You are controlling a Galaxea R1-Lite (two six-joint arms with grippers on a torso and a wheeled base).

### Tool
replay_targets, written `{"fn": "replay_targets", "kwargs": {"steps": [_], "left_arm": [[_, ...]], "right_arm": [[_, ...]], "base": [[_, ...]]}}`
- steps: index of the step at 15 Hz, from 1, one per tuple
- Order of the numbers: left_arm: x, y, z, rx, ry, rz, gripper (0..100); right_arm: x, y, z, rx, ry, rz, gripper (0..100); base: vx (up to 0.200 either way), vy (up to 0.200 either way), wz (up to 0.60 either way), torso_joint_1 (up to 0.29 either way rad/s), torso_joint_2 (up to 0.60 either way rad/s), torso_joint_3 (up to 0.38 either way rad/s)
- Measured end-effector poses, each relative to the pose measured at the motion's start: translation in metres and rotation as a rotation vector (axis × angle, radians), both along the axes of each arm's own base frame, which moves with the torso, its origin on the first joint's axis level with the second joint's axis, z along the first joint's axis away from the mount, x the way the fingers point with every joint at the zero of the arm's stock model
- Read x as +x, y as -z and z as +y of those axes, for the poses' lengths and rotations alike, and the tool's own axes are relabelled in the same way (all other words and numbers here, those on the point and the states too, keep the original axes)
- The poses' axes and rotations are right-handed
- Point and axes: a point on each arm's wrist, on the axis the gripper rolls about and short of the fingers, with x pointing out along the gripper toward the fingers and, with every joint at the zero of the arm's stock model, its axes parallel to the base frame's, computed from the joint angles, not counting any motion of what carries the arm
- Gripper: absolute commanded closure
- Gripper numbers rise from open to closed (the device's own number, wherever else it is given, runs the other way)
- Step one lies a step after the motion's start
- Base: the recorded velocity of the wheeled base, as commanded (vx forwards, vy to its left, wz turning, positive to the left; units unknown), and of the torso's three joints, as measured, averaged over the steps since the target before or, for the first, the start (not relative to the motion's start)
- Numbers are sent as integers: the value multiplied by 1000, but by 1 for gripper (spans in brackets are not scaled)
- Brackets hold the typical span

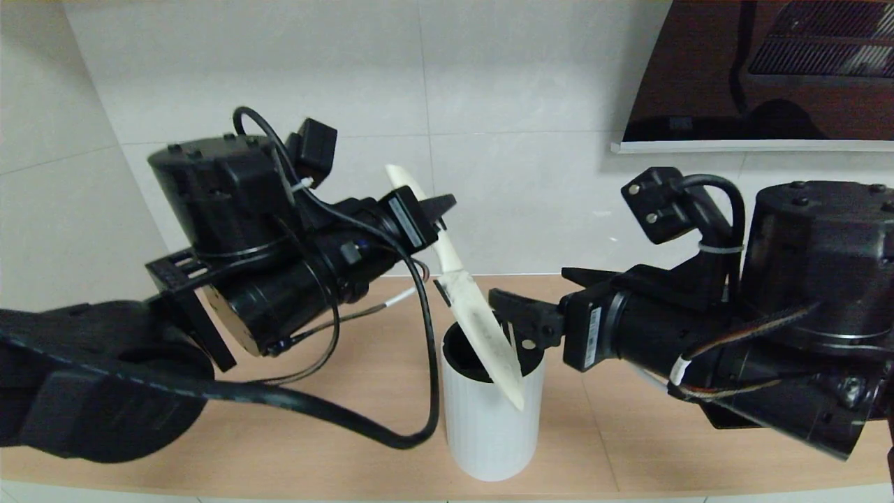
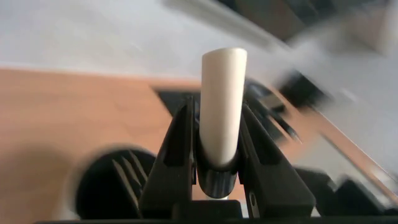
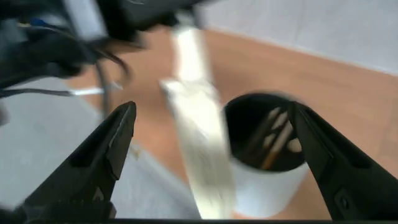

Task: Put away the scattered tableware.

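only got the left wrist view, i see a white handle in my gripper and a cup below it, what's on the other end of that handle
Observer: A knife. The head view shows the left gripper clamped on its handle, with the white blade slanting down.
Operator: is the tip inside the cup
Observer: It doesn't look like it. The tip shows in front of the outer wall of the white holder, on the near side, outside the rim.
Operator: where's the right arm
Observer: The right gripper is open and empty, about level with the rim on the robot's right.
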Motion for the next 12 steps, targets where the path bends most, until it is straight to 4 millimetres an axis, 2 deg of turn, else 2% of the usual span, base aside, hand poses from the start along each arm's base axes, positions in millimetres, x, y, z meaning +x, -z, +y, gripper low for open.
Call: {"fn": "replay_targets", "kwargs": {"steps": [2,4,6,8,12], "left_arm": [[-3,-32,4,66,-140,-51,100],[-12,-48,3,132,-222,-119,100],[-28,-43,-13,256,-340,-165,100],[-39,-40,-29,296,-404,-269,100],[-33,-16,-47,359,-443,-296,100]], "right_arm": [[13,-7,-23,7,55,-1,0],[21,-12,-37,16,106,-9,0],[27,-11,-44,14,137,-8,0],[30,-10,-45,10,150,-3,0],[33,-7,-46,2,158,4,0]], "base": [[0,0,0,0,0,0],[0,0,0,0,0,0],[0,0,0,0,0,0],[0,0,0,0,0,0],[0,0,0,0,0,0]]}}
